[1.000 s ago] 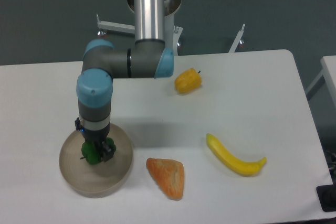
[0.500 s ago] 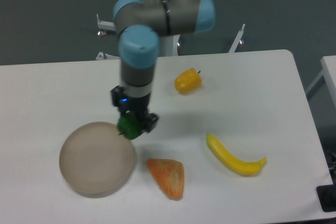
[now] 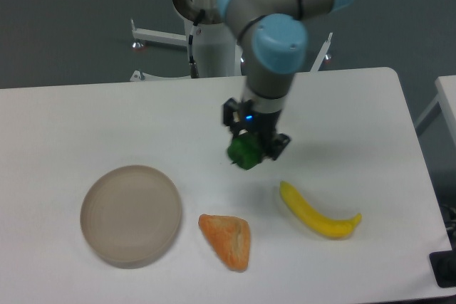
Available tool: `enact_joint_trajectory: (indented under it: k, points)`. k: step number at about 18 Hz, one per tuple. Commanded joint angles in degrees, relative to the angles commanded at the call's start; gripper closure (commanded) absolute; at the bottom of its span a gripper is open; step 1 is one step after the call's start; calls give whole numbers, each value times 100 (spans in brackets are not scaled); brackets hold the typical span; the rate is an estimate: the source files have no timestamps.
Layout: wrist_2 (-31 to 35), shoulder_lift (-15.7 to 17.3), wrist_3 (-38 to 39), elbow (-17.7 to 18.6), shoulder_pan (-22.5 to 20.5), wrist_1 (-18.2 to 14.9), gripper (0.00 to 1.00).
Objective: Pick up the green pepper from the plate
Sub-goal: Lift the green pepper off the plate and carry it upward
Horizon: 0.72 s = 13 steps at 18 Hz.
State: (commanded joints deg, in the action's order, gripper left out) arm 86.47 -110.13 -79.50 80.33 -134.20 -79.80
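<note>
Hanging over the middle of the white surface [image 3: 85, 115], the gripper [image 3: 251, 149] is clamping the green pepper [image 3: 244, 152] between its dark fingers, closed in tight on it and holding it up in the air. The pepper is well clear of the plate [image 3: 131, 214] now, which is sitting off at the front left with nothing in it.

Only the one camera here, so going round it: a yellow banana [image 3: 318, 213] is lying just right of and in front of the pepper, curved, with its near end close below the gripper. An orange wedge-shaped thing with a rough crusty look [image 3: 226, 240] is sitting at the front, between the plate and the banana. The arm [image 3: 274, 48] is blocking the spot behind the gripper, so I can't tell what's back there.

Compared with half a second ago, the arm is swinging right: the pepper was hanging just off the plate's right rim and is now further right and further back. The yellow-orange pepper that was showing behind is getting covered by the arm.

Looks-wise: the pepper is glossy dark green and blocky, the plate is a matte beige-grey round dish with a raised rim, and the arm has grey links with light-blue joint caps.
</note>
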Motion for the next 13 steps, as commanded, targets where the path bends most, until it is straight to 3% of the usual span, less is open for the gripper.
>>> enact_joint_trajectory:
  k: [6, 13]
  points:
    - [37, -184, -856, -9, -221, 79, 79]
    - [142, -475, -1068, -299, -212, 123, 79]
